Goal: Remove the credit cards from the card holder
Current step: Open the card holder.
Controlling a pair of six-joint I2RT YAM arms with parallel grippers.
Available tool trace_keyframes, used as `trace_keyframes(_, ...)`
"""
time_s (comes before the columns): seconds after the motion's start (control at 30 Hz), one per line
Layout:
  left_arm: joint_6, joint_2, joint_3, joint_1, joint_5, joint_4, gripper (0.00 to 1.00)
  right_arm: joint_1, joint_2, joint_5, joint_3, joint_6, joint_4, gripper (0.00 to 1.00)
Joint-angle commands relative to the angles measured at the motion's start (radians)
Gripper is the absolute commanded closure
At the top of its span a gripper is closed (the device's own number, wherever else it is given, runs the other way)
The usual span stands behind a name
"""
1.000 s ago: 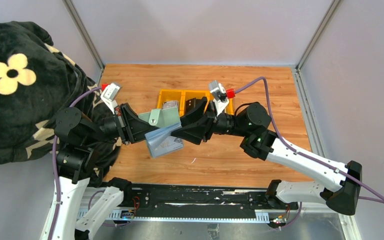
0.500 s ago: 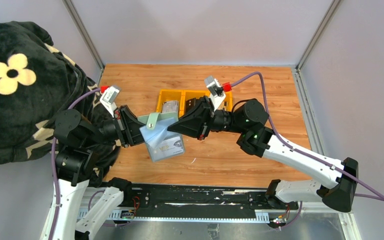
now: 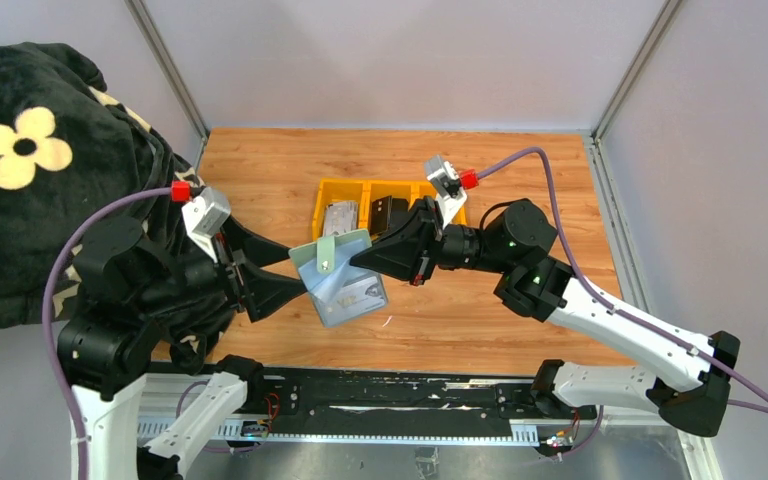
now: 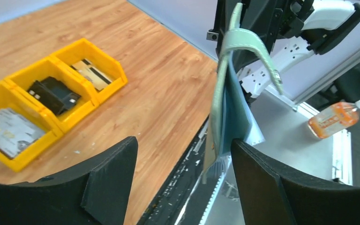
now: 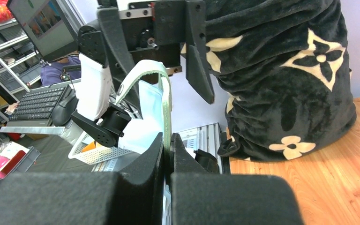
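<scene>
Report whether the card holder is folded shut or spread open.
Open: card holder hangs from the right pincer, its green and pale-blue leaves splayed apart.

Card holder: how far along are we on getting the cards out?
Done: the yellow tray holds a silver-grey card, a black card and a tan card, one per compartment. In hand: the right gripper is shut on the edge of the card holder, holding it up open; the left gripper stands open next to it. Left: a printed card seems to sit in the holder's clear pocket and probably needs pulling out.
</scene>
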Motion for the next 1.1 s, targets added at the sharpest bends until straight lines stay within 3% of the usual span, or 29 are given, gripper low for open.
trace_keyframes(0.0, 0.139, -0.025, 0.052, 0.000, -0.040, -0.093, 0.21, -0.012, -0.019, 0.035, 0.047, -0.037, -0.021, 1.00)
trace_keyframes(0.2, 0.175, -0.022, 0.103, 0.000, -0.055, -0.094, 0.20, -0.014, -0.014, 0.039, 0.063, -0.036, -0.050, 1.00)
trace_keyframes(0.27, 0.185, -0.035, 0.090, 0.000, -0.025, -0.094, 0.16, -0.014, -0.009, 0.040, 0.073, -0.030, -0.059, 1.00)
trace_keyframes(0.33, 0.205, -0.059, 0.059, 0.000, 0.019, -0.094, 0.03, -0.014, 0.001, 0.038, 0.092, -0.018, -0.070, 1.00)
trace_keyframes(0.47, 0.232, -0.096, -0.010, 0.000, 0.027, -0.091, 0.01, -0.014, 0.055, -0.008, 0.144, 0.046, -0.071, 1.00)
trace_keyframes(0.53, 0.259, -0.102, -0.031, 0.000, 0.008, -0.082, 0.05, -0.013, 0.083, -0.023, 0.165, 0.090, -0.065, 1.00)
trace_keyframes(0.63, 0.184, -0.122, -0.074, 0.000, -0.001, 0.019, 0.15, -0.011, 0.120, -0.046, 0.165, 0.155, -0.007, 1.00)
trace_keyframes(0.83, 0.035, -0.169, -0.166, 0.000, -0.051, 0.237, 0.51, -0.007, 0.153, -0.057, 0.156, 0.225, 0.059, 1.00)
trace_keyframes(1.07, 0.015, -0.192, -0.202, 0.000, -0.140, 0.278, 0.80, -0.001, 0.155, -0.060, 0.133, 0.281, 0.103, 0.99)
